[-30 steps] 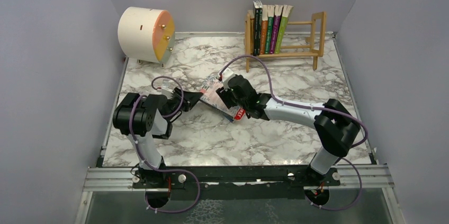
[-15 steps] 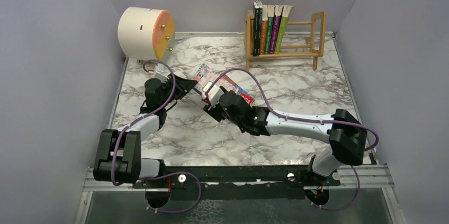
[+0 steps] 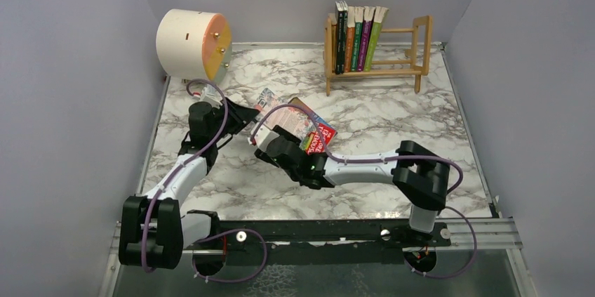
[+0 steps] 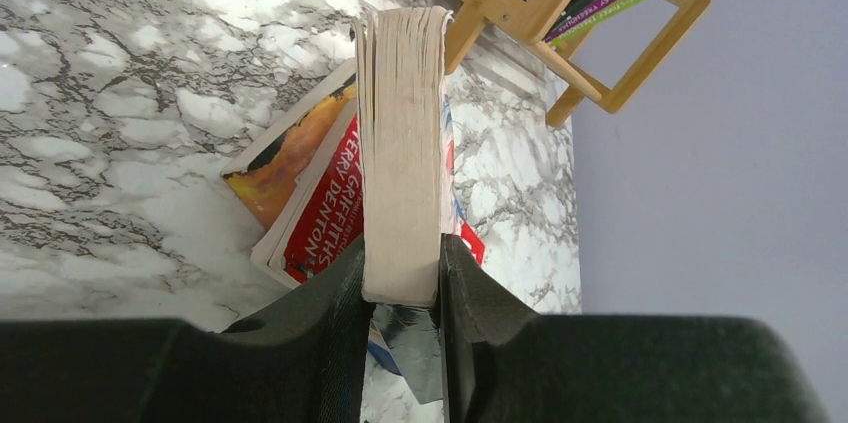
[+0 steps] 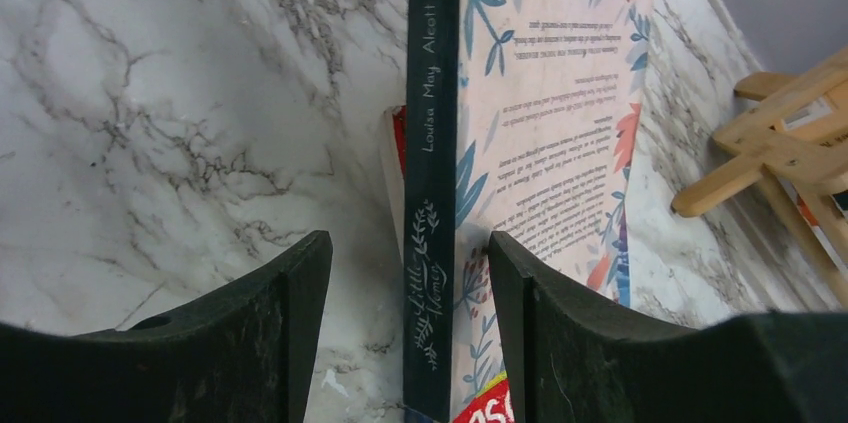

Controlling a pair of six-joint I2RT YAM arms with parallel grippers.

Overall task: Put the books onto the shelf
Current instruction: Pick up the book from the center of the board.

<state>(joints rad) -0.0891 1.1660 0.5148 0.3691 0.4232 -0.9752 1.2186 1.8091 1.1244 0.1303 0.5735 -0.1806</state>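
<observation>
Mid-table, passing Little Women (image 5: 432,143) across on its way to the shelf (image 3: 396,71).
At left, pinches the paperback's pale page edge in the left gripper (image 4: 400,263), clamped tight, above a red Denton paperback (image 4: 325,223) and an orange one (image 4: 290,153) lying flat. Straddles its dark spine with the right gripper (image 5: 408,238), jaws apart, without clear contact. Best to centre on the spine, close firmly before releasing at left, then carry upright to the gap beside the shelved books (image 3: 358,37), far right.
</observation>
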